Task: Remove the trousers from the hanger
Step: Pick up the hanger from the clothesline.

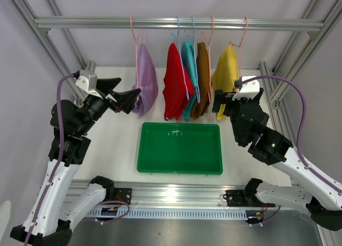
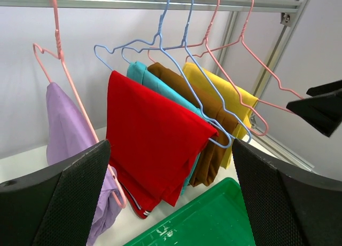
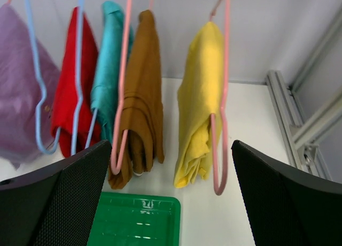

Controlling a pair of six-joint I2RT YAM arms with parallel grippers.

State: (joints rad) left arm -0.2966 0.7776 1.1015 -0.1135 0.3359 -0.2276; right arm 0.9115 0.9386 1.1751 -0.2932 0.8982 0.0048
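Five folded trousers hang on wire hangers from the rail (image 1: 176,23): lilac (image 1: 145,80), red (image 1: 175,88), teal (image 1: 189,62), brown (image 1: 203,80) and yellow (image 1: 225,75). My left gripper (image 1: 127,95) is open just left of the lilac pair, apart from it. In the left wrist view its fingers (image 2: 59,198) frame the red pair (image 2: 149,134), with nothing between them. My right gripper (image 1: 225,104) is open in front of the yellow pair's lower end. In the right wrist view the yellow pair (image 3: 197,96) and its pink hanger (image 3: 220,150) hang ahead between the wide jaws, untouched.
A green plastic tray (image 1: 179,150) lies on the white table below the hanging row. Aluminium frame posts stand at the back left (image 1: 59,54) and back right (image 1: 283,80). The wall is close behind the rail.
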